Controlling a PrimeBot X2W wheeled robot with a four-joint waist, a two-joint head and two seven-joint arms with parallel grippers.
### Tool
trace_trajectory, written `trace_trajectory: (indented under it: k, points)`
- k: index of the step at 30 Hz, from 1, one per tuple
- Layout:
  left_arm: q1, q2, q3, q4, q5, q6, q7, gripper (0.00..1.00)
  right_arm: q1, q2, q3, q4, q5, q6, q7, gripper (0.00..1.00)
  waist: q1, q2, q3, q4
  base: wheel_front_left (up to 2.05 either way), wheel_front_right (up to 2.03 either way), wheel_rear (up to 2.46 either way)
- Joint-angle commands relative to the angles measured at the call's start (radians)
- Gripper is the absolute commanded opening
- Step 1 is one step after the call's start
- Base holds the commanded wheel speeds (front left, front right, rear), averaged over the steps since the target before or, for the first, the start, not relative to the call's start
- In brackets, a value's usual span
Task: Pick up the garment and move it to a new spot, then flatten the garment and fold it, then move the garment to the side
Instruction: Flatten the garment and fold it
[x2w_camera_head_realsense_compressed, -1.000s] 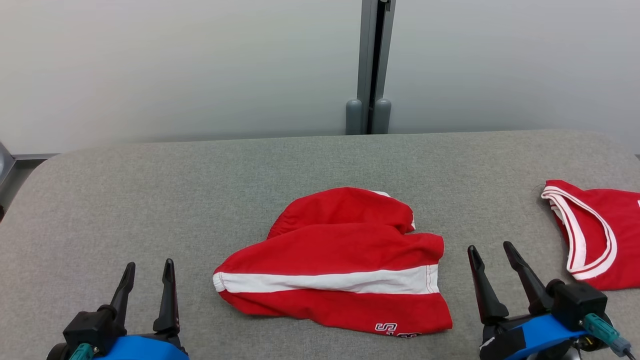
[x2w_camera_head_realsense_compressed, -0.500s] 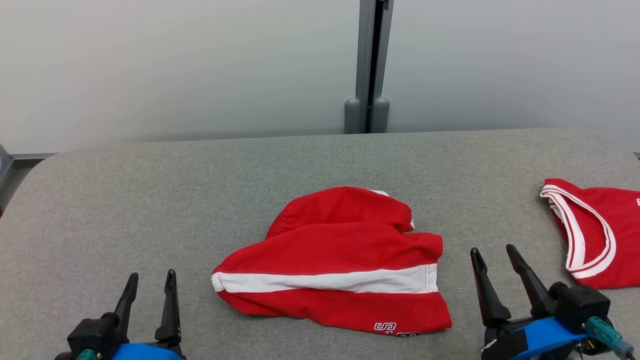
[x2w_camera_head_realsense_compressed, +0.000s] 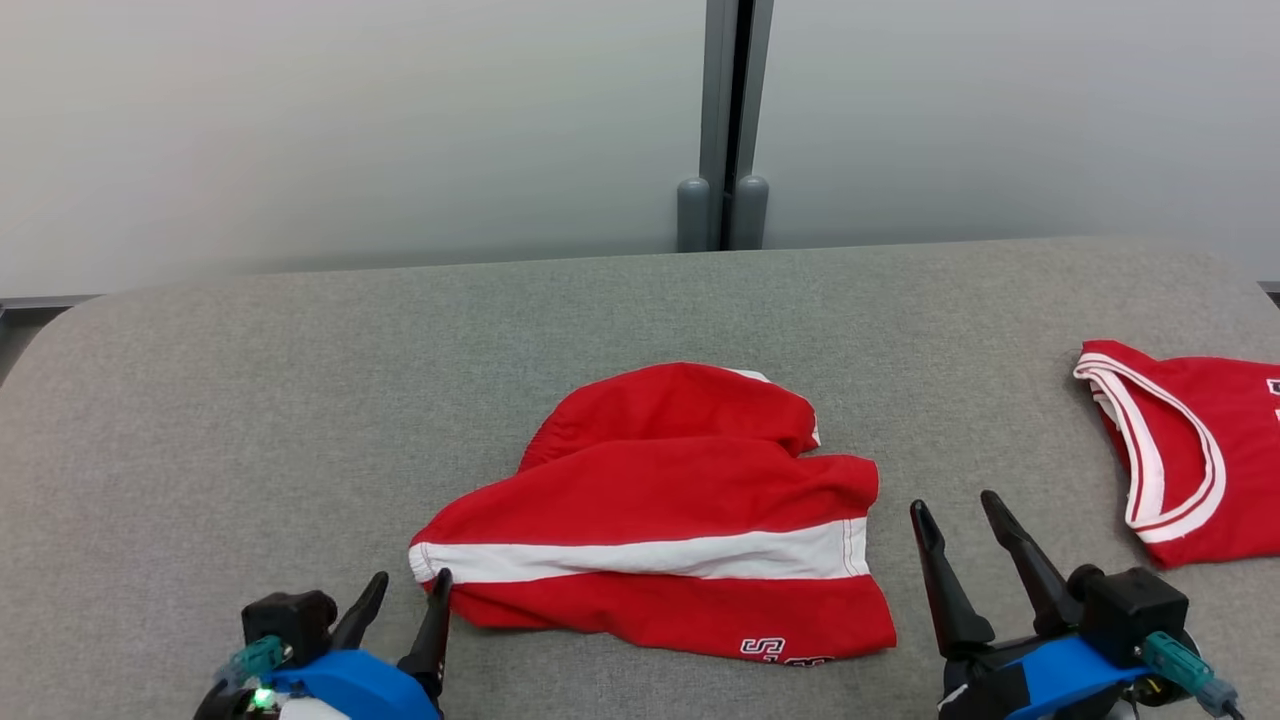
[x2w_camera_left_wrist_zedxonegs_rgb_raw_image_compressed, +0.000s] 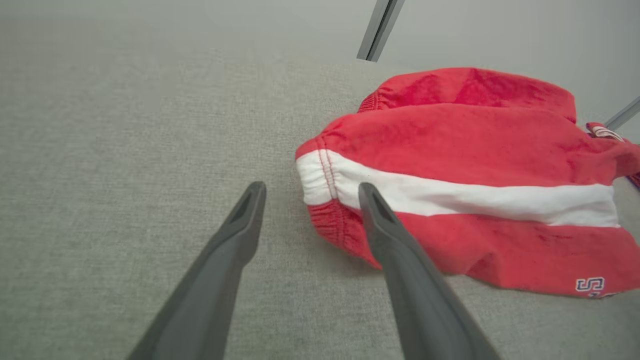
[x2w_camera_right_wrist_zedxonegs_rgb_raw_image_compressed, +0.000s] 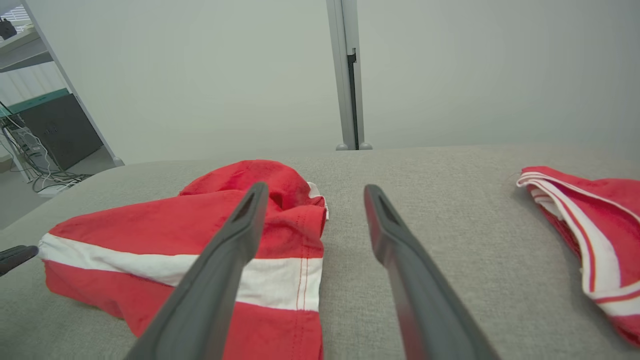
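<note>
The garment (x2w_camera_head_realsense_compressed: 660, 480) is a pair of red shorts with a white stripe, lying crumpled in the middle of the grey padded table (x2w_camera_head_realsense_compressed: 250, 400). My left gripper (x2w_camera_head_realsense_compressed: 410, 580) stands open at the shorts' left end, its right finger just touching or overlapping the white stripe's hem. In the left wrist view the garment (x2w_camera_left_wrist_zedxonegs_rgb_raw_image_compressed: 475, 145) lies to the right, and its left end shows between the left gripper's open fingers. My right gripper (x2w_camera_head_realsense_compressed: 954, 505) is open just off the shorts' right edge. From the right wrist the garment (x2w_camera_right_wrist_zedxonegs_rgb_raw_image_compressed: 150, 225) lies left of the right gripper (x2w_camera_right_wrist_zedxonegs_rgb_raw_image_compressed: 315, 187).
A second red garment with white trim (x2w_camera_head_realsense_compressed: 1190, 450) lies at the table's right edge, also visible as the trimmed garment (x2w_camera_right_wrist_zedxonegs_rgb_raw_image_compressed: 590, 215). A grey post (x2w_camera_head_realsense_compressed: 722, 120) divides the pale wall behind the table. Shelving and cables (x2w_camera_right_wrist_zedxonegs_rgb_raw_image_compressed: 45, 145) stand off the table's left side.
My left gripper has swung right and now points at the shorts' left end. The head camera has shifted slightly. The right gripper and the garment have stayed put.
</note>
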Motion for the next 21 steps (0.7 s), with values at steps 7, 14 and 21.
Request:
trace_trajectory:
  k: [7,14,21]
  points:
    - [-0.070,0.009,-0.042,0.051,-0.070,-0.009,0.041,1.00,-0.027,-0.002,0.026,0.013,0.008,0.000,-0.005,1.00,0.0000,0.0000,0.016,-0.019,0.00,0.00,0.00]
    - [-0.103,0.033,-0.095,0.064,-0.124,-0.006,0.025,0.00,-0.050,-0.009,0.058,0.054,0.031,0.000,0.031,1.00,0.0000,0.0000,0.033,-0.030,0.00,0.00,0.00]
    - [-0.116,0.044,-0.125,0.083,-0.145,-0.006,0.000,0.00,-0.112,0.007,0.041,0.157,0.069,0.000,0.243,1.00,0.0000,0.0000,0.056,-0.029,0.00,0.00,0.00]
